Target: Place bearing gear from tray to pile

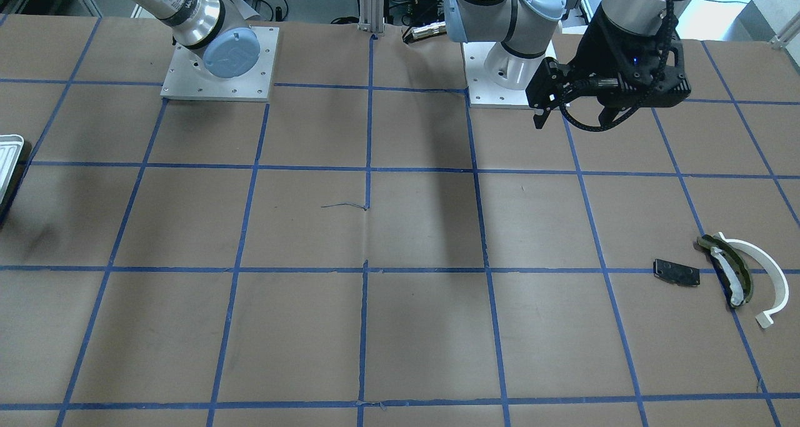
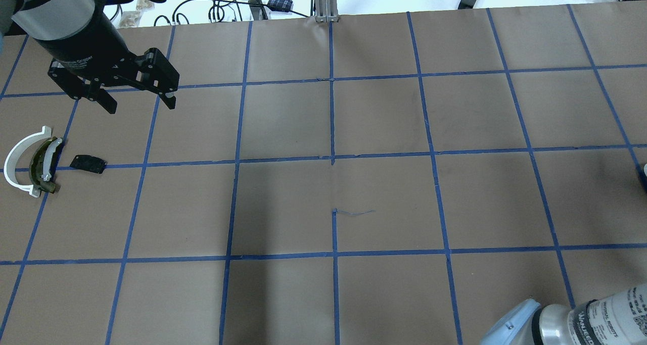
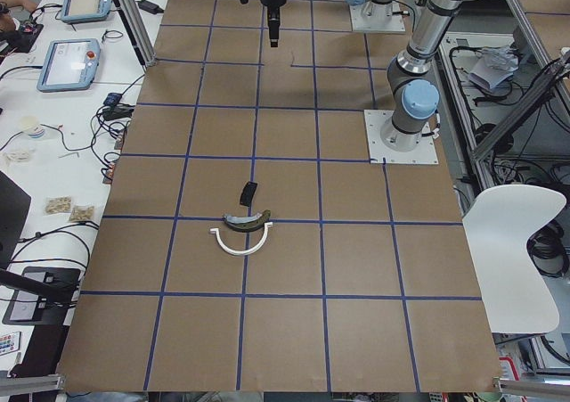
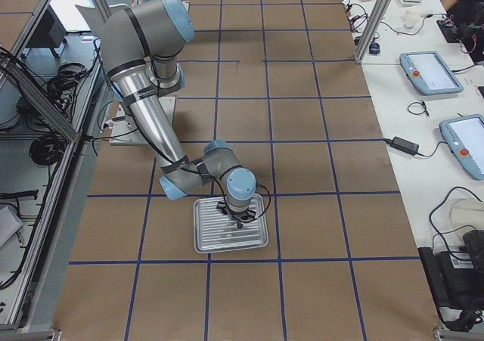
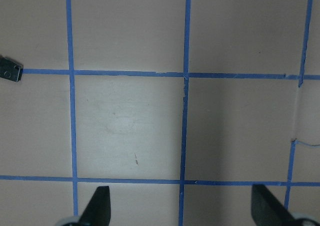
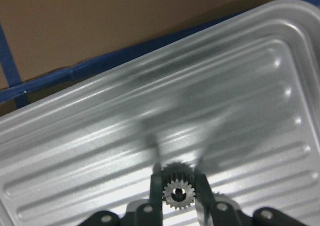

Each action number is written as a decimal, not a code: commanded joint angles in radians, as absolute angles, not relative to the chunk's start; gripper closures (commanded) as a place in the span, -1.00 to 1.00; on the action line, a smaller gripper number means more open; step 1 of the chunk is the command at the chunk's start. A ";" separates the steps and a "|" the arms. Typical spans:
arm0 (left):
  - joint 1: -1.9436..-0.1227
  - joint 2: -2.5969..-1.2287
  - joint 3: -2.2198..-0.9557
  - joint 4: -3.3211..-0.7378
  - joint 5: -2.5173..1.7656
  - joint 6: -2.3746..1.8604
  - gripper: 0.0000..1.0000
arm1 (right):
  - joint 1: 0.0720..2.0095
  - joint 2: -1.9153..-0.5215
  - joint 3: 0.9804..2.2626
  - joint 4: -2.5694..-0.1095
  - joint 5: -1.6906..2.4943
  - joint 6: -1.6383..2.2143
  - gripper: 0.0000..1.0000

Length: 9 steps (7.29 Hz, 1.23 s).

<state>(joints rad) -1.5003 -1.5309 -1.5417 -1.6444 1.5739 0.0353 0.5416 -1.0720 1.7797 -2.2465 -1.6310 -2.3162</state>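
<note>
The silvery tray [image 4: 227, 239] lies near the table's end and fills the right wrist view [image 6: 210, 100]; its edge shows in the front view [image 1: 9, 155]. My right gripper [image 6: 179, 182] is down in the tray [image 4: 238, 218], its two fingers shut on a small toothed bearing gear [image 6: 179, 192]. The pile lies at the other end: a flat black plate [image 2: 88, 163], a dark olive curved piece with white padding [image 2: 43, 165] and a white plastic arc [image 2: 17, 160]. My left gripper [image 2: 141, 102] hangs open and empty above the table, beyond the pile.
Brown paper with blue tape lines covers the table [image 2: 333, 183]. The two arm bases [image 1: 219, 64] stand on plates at the robot's side. The black plate's corner shows in the left wrist view [image 5: 10, 70]. Tablets and cables lie on the side bench [image 3: 67, 63].
</note>
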 commanded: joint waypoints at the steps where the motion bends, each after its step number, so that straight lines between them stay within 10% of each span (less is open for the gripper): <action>1: -1.500 -1.531 -1.542 -1.646 1.574 0.035 -1.00 | 0.549 -1.081 1.769 -2.229 -1.617 -2.214 0.53; 9: -1.499 -1.522 -1.534 -1.644 1.574 0.040 -1.00 | 1.370 -1.390 1.769 -1.944 -1.519 -0.774 0.47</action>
<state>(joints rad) -1.4987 -1.5226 -1.5359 -1.6445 1.5739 0.0394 1.2230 -1.3804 1.7681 -1.9484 -1.5218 -1.0306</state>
